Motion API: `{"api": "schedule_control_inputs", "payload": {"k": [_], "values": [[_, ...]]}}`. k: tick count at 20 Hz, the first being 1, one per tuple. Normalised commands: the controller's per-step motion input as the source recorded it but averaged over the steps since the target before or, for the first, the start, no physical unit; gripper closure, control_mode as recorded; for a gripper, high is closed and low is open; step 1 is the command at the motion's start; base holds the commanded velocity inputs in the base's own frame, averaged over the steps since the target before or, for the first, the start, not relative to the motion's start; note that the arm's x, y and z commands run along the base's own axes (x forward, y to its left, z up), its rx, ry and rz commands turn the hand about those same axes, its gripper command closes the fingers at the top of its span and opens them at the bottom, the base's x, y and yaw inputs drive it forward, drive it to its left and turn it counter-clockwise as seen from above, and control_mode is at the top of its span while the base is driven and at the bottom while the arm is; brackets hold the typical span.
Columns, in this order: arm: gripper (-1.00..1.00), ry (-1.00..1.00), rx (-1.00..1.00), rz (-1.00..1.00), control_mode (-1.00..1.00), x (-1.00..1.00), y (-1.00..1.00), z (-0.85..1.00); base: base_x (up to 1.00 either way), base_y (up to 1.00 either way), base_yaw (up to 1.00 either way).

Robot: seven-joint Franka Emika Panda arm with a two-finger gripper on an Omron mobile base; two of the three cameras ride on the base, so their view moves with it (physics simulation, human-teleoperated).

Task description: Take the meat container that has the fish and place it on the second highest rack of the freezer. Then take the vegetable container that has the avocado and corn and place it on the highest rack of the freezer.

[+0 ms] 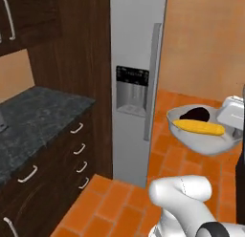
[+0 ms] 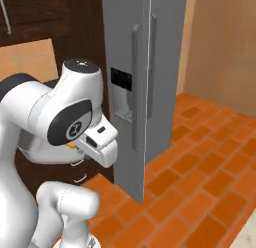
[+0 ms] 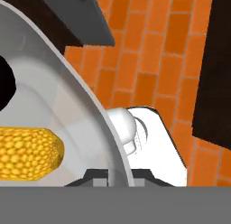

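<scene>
corn (image 1: 198,127) lengthwise across bowl (image 1: 203,141) (held aloft)

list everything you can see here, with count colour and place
round grey metal bowl: 1, grey, held up above the brick floor
yellow corn cob: 1, yellow-orange, in the bowl
dark egg-shaped avocado: 1, near black, in the bowl behind the cob
tall grey freezer: 1, grey, left door open
dark stone counter: 1, dark grey, left
brick floor: 1, orange
gripper: 1, dark tips, shut on the bowl rim
</scene>
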Motion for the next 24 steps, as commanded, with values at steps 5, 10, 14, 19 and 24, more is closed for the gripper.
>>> {"api": "schedule_control_inputs", "payload": {"k": [5, 10, 14, 19, 24], "values": [[1.00, 0.00, 0.00, 0.00, 1.00, 0.00, 0.00, 0.00, 0.20, -0.24, -0.76], [1.00, 0.00, 0.00, 0.00, 1.00, 0.00, 0.00, 0.00, 0.88, -0.02, -0.52], [1.00, 0.00, 0.00, 0.00, 1.00, 0.00, 0.00, 0.00, 1.00, -0.02, -0.36], [1.00, 0.00, 0.00, 0.00, 1.00, 0.00, 0.00, 0.00, 1.00, -0.31, -0.22], [1.00, 0.00, 0.00, 0.00, 1.00, 0.00, 0.00, 0.00, 1.00, -0.53, -0.01]]}}
